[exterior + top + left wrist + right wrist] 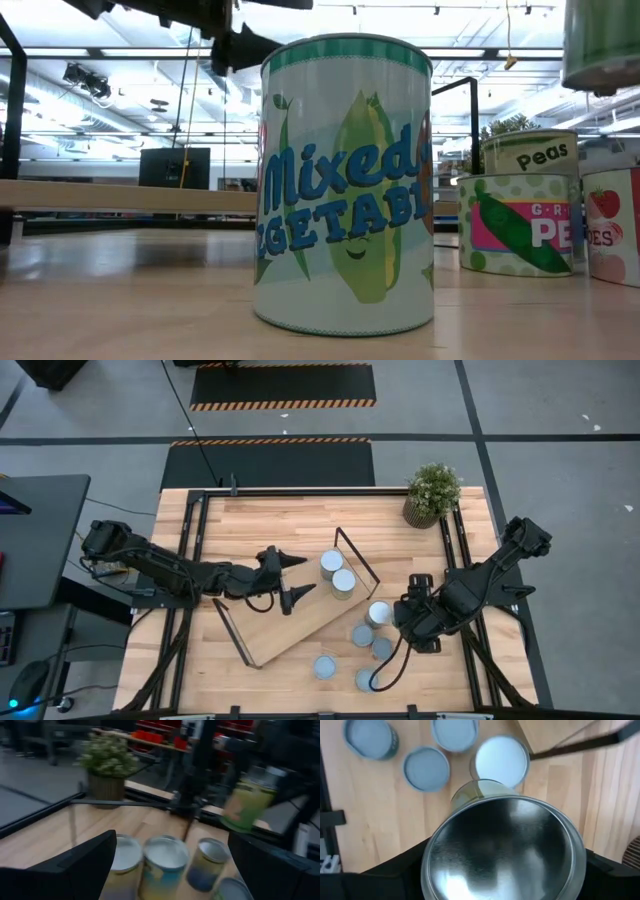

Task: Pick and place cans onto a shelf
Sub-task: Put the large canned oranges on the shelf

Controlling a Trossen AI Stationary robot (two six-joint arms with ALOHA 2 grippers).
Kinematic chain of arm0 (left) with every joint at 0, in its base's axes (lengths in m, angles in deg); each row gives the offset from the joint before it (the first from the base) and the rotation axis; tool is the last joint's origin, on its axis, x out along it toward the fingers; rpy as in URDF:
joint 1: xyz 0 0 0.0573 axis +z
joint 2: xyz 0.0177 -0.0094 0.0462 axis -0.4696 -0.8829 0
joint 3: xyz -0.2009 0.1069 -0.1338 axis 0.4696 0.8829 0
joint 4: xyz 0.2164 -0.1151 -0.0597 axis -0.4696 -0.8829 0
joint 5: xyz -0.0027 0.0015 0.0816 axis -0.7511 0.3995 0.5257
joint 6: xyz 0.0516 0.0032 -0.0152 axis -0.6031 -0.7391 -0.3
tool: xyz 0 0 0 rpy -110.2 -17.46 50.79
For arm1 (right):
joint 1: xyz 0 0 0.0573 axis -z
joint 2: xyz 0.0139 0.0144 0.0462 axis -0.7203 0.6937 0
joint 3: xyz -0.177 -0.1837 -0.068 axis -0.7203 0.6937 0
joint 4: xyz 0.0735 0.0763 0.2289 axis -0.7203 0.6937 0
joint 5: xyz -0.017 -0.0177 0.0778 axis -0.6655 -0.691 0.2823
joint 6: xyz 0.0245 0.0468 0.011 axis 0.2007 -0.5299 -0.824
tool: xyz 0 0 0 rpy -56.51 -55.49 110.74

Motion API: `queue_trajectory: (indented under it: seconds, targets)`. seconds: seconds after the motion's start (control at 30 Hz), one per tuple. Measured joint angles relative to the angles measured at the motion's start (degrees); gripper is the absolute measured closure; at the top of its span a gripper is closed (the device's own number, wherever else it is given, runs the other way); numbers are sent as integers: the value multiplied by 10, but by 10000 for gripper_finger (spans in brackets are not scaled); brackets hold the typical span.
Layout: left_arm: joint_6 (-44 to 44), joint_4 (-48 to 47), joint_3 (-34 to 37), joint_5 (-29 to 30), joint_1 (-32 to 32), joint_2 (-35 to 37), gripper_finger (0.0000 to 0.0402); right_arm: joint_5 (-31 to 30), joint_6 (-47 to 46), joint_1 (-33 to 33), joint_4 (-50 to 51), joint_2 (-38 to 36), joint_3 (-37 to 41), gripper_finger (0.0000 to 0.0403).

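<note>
The shelf (300,615) lies slantwise on the table, and two cans (337,573) stand on its far end. My left gripper (296,578) is open and empty above the shelf, short of those two cans (162,857). My right gripper (412,608) is shut on a green-labelled can (502,850), held above several loose cans (372,635) that stand on the table. The held can also shows aloft in the left wrist view (247,802) and at the top right of the low view (600,45). My right gripper pinches the can's side wall (432,865) between its two fingers (385,877), one on each side, just below the shiny end that faces the wrist camera. The fingers come from above, pointing down. The can is lifted clear of the table, roughly upright.
A potted plant (432,495) stands at the far right corner. Black rails (190,540) run along the table's left and right sides. In the low view a mixed-vegetables can (345,190) stands close in front, with peas cans (515,225) to its right.
</note>
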Motion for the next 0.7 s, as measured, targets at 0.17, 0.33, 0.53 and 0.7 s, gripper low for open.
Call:
queue_trajectory:
  seconds: [0.17, 0.33, 0.53, 0.7]
  targets:
    - [-2, 5, 0, -6, -2, 8, 13, 0, 42, 0, 21, 48, -74, 76]
    - [-25, 0, 0, -37, 2, 26, 13, -38, 109, 11, 19, 86, -141, 76]
    - [-33, -54, 0, -27, 1, 65, 13, -58, 230, 69, -58, 120, -169, 76]
    - [-32, -98, 0, 8, -3, 89, 13, -24, 337, 145, -127, 149, -169, 76]
